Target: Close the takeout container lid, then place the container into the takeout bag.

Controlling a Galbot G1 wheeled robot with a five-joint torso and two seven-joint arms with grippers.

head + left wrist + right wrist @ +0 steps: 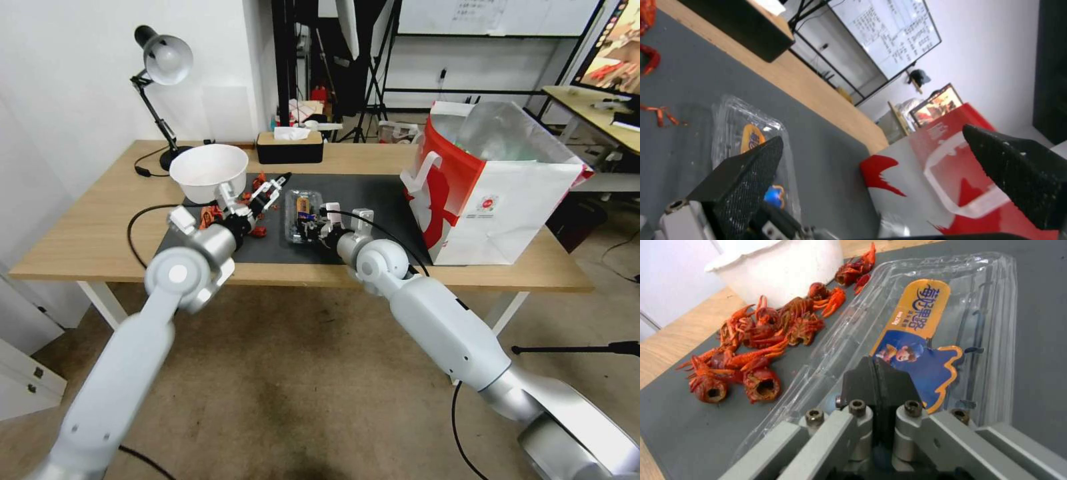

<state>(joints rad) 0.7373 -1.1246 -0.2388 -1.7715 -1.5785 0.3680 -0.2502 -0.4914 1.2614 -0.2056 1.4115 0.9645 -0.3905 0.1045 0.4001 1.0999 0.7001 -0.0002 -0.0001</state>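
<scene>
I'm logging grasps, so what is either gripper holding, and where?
The right gripper is shut on the takeout container, at its near edge. The left gripper is open and holds nothing.

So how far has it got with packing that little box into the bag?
The lid looks down on the takeout container, which lies on the mat. The right gripper, fingers shut, presses on it; the left gripper hovers open alongside. Lifting it into the takeout bag remains.
</scene>
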